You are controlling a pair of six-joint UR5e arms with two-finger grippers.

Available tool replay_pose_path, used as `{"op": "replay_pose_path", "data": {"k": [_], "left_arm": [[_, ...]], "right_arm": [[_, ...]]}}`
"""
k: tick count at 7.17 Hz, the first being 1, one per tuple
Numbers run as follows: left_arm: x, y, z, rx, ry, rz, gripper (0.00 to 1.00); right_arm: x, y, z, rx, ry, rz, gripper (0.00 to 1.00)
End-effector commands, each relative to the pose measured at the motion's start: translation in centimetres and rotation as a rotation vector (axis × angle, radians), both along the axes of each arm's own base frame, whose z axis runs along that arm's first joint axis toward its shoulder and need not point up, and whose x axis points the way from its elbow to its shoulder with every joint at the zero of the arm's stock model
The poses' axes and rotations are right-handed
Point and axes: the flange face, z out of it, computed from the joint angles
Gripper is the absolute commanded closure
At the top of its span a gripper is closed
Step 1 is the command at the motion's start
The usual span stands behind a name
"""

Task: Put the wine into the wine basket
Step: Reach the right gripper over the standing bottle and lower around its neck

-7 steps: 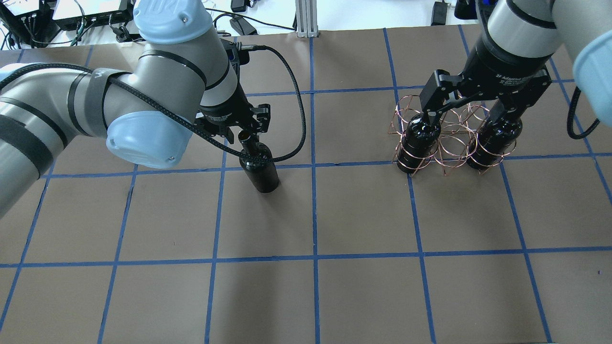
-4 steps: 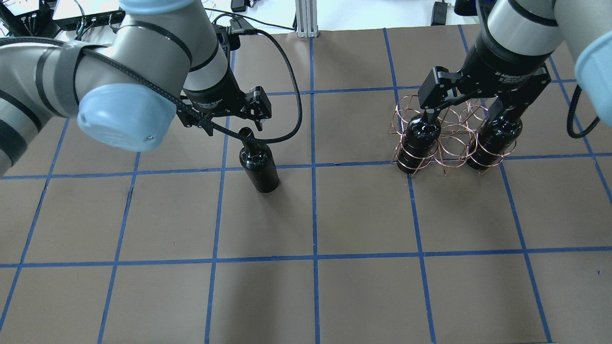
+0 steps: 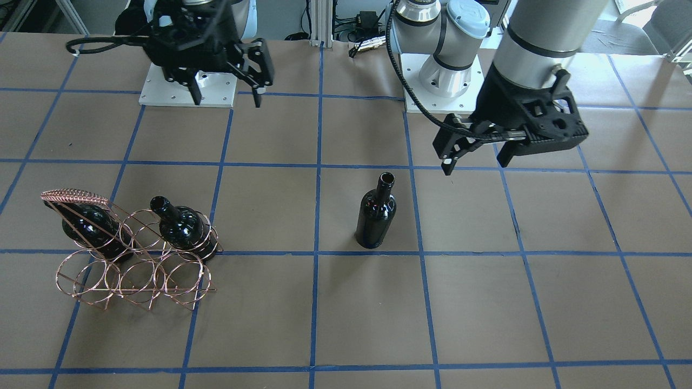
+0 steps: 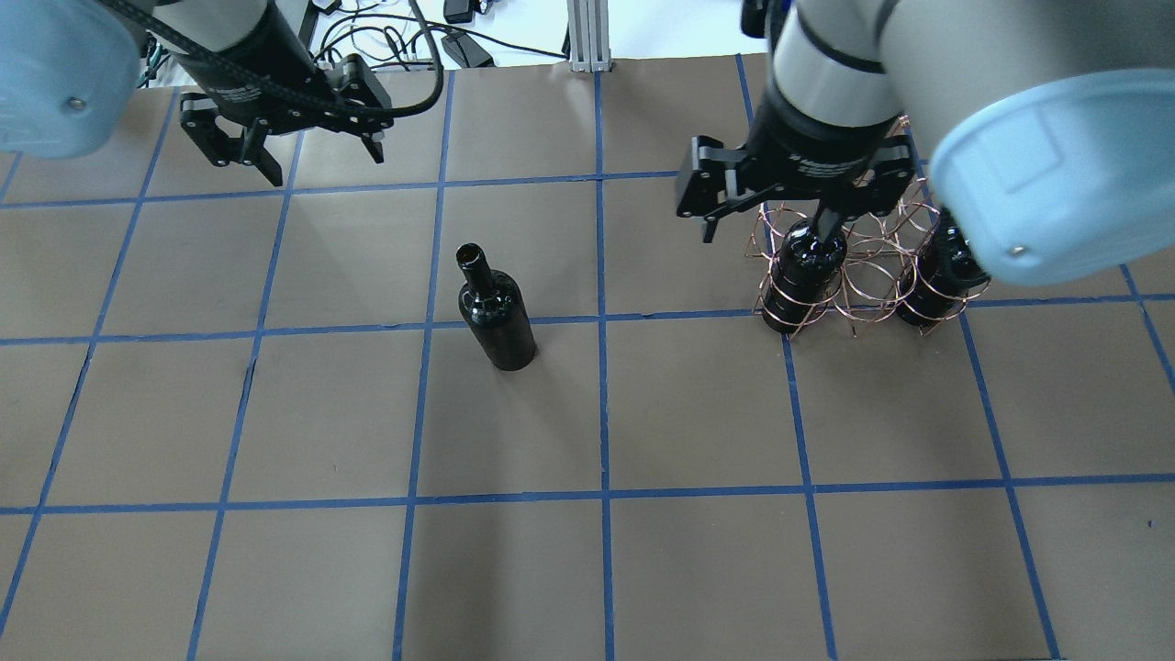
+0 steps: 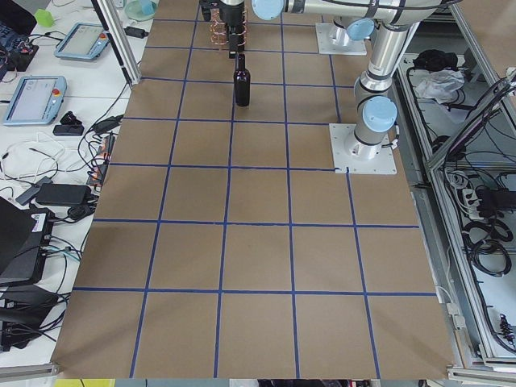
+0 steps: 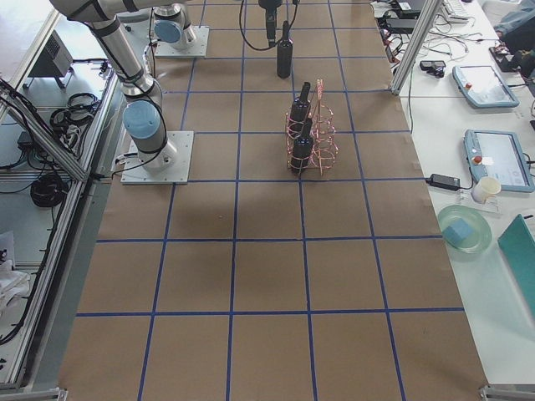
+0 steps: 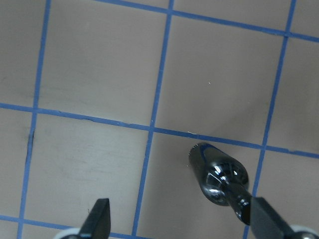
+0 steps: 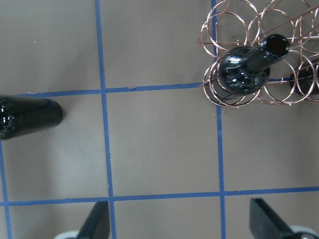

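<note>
Clearly the wine stands free; the wine basket seemingly holds two.

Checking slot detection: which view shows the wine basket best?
Exterior front-facing: the whole basket shows unblocked, handle and rings. Overhead: the right arm covers part. Right wrist: one corner only. Exterior right: small. Exterior left: barely visible. Left wrist: not in view.

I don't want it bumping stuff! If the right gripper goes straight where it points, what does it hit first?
Most likely the bare table. The right gripper, jaws open, points down between the loose wine and the wine basket; neither sits straight ahead, though depth is hard to judge.
</note>
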Motion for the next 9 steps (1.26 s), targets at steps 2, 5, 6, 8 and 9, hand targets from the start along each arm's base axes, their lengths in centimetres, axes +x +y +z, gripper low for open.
{"op": "replay_pose_path", "data": {"k": [2, 5, 6, 8, 9], "left_arm": [[13.5, -2.4, -1.5, 0.021, -0.015, -0.006, 0.0], [17.9, -2.9, -3.1, 0.04, -0.014, -0.036, 0.0], [18.1, -2.9, -3.2, 0.044, -0.016, -0.034, 0.0], [18.1, -3.1, -3.5, 0.047, -0.016, -0.036, 0.0], [18.1, -3.0, -3.6, 0.051, -0.017, -0.037, 0.0]], "right_arm": [[15.9, -2.2, -3.0, 0.013, -0.025, -0.121, 0.0], [22.6, -1.7, -7.9, 0.012, -0.056, -0.209, 0.0], [23.9, -1.5, -9.7, 0.023, -0.039, -0.212, 0.0], [24.7, -3.2, -12.5, -0.008, -0.024, -0.168, 0.0], [24.3, -3.4, -13.4, -0.018, 0.015, -0.124, 0.0]]}}
